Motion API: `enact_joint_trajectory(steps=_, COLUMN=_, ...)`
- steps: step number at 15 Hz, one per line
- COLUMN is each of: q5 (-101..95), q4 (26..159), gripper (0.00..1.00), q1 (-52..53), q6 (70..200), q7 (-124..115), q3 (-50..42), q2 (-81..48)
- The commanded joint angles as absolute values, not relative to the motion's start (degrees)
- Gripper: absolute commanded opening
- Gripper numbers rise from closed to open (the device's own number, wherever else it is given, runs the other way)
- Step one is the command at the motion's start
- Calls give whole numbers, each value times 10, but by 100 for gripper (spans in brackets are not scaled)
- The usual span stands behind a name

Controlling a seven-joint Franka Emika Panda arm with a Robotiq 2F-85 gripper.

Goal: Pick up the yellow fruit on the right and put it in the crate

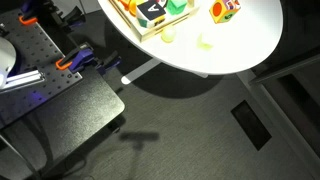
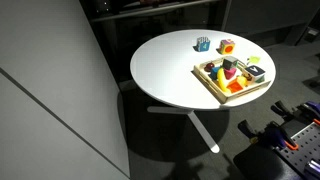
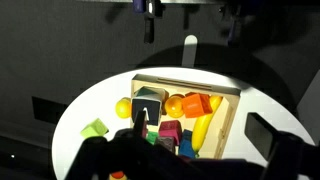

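The pincer shows only as a dark, blurred mass along the lower edge of the wrist view. I cannot tell whether its fingers are spread or closed. It is well above everything and grips nothing that can be seen; neither exterior view shows it.

Below it lies the shallow light wooden crate with slatted pale sides, also seen in both exterior views. The crate holds colourful toy pieces.

The small roundish pale yellow fruit sits outside the crate, just beside one of its walls and on the round white surface; an exterior view shows it there too. Farther from the crate on the same side lies a lime-green, angular small toy block.

Off another side of the crate stands a small orange-and-red toy block, with a small blue object next to it.
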State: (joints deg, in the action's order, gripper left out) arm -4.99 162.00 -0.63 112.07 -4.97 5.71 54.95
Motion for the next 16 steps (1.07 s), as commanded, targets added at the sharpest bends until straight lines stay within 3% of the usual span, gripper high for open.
enact_joint_trajectory(steps=1, q5=-53, q4=1621, gripper=100, q1=-2, q6=1119, q7=-53, q3=54, q2=547)
enact_joint_trajectory(steps=16, q5=-45, q4=1577, gripper=100, q1=-5, q6=1132, q7=-49, q3=41, q2=471)
